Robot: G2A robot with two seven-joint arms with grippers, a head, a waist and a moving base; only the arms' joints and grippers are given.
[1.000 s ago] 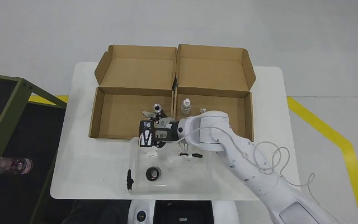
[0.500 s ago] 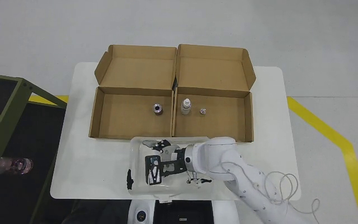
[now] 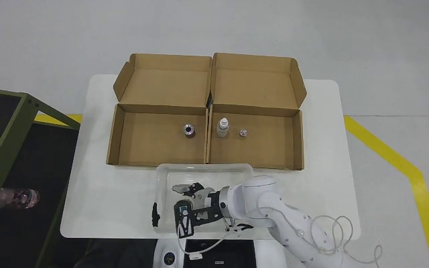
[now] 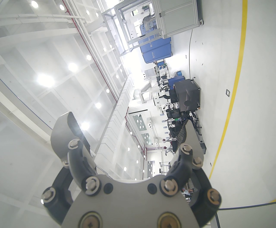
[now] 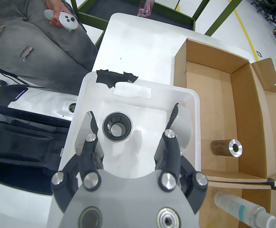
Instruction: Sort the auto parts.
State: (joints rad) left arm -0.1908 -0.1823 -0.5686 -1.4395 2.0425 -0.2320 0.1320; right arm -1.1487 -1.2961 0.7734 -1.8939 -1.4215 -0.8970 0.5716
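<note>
Moved: right gripper (image 5: 133, 112), from the far cardboard boxes back over the near white plastic tray (image 5: 151, 85). Jaws wide apart, empty, above a black steel-rimmed ring (image 5: 118, 120) on the tray floor; I judge pickup intended. Left gripper (image 4: 127, 119) spread wide, empty, parked.

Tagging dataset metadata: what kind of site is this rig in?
Probably a factory or robotics lab hall: yellow floor line, blue machine cabinets, a metal-framed enclosure, and a high ceiling with rows of lights.
</note>
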